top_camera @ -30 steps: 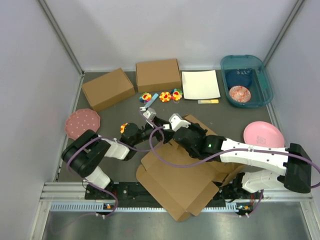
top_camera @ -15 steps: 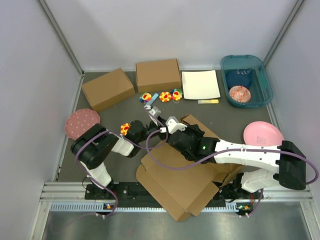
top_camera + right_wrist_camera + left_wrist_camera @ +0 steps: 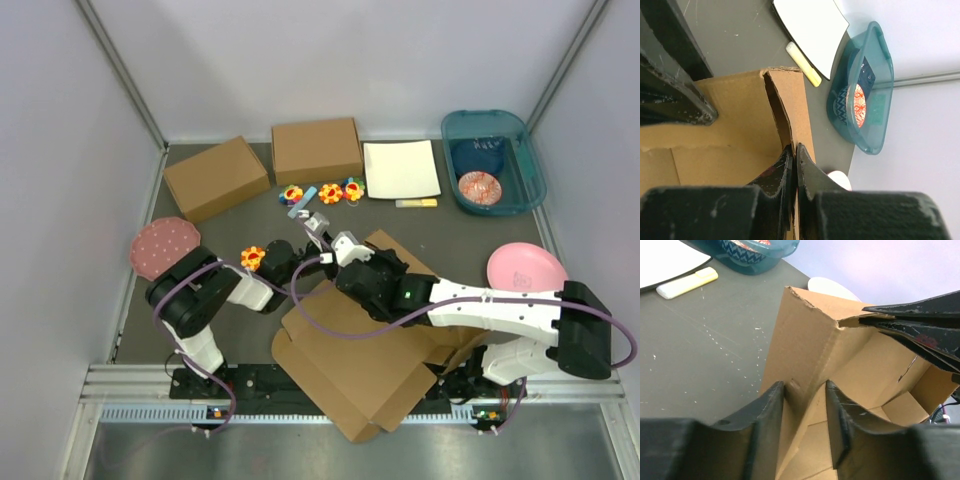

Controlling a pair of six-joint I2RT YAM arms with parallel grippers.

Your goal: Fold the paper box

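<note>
Holding up one side of the paper box [image 3: 350,350], mostly flat on the table [image 3: 460,232] close to the arms. Squeezing its top edge tight with the right gripper [image 3: 794,150]. Straddling the cardboard with the left gripper [image 3: 805,390], fingers apart.

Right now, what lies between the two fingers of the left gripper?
The left gripper straddles an upright flap of the paper box; the left wrist view shows it.
</note>
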